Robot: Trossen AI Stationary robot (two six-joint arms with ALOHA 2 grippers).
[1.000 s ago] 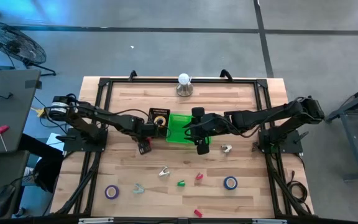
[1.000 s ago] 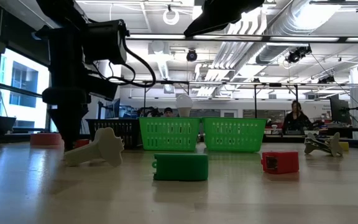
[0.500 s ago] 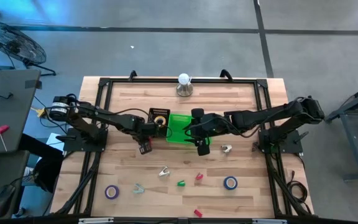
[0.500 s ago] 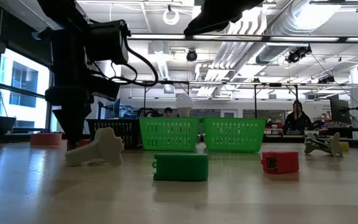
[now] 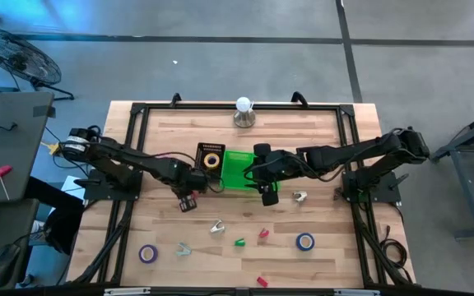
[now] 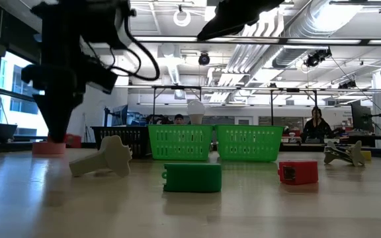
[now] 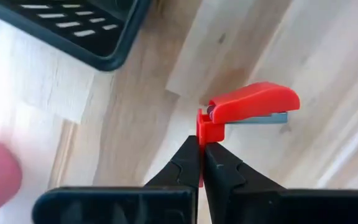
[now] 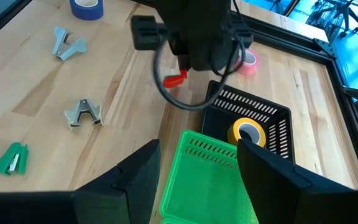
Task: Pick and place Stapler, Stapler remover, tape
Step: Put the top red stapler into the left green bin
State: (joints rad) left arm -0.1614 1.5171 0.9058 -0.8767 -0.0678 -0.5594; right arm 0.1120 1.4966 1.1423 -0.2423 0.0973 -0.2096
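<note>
Closing on the red stapler [image 7: 248, 107], my left tool [image 5: 189, 201] had shifted from beside the black basket [image 5: 210, 158] toward the near edge of the tabletop [image 5: 319, 136] over the last second. Its fingers [image 7: 182, 169] were pinched shut on the stapler's hinged rear end, near the tabletop's middle. I judged the stapler light and rigid, but its smooth plastic and that thin grip at one end could let it pivot; taking it across the body would be steadier. A yellow tape roll [image 5: 212, 162] lay in the black basket, with the green basket [image 5: 239, 168] touching alongside. My right tool [image 5: 267, 192] hung with jaws wide above the green basket, holding nothing. Blue [image 5: 304, 242] and purple [image 5: 147, 253] rolls waited toward the near edge.
</note>
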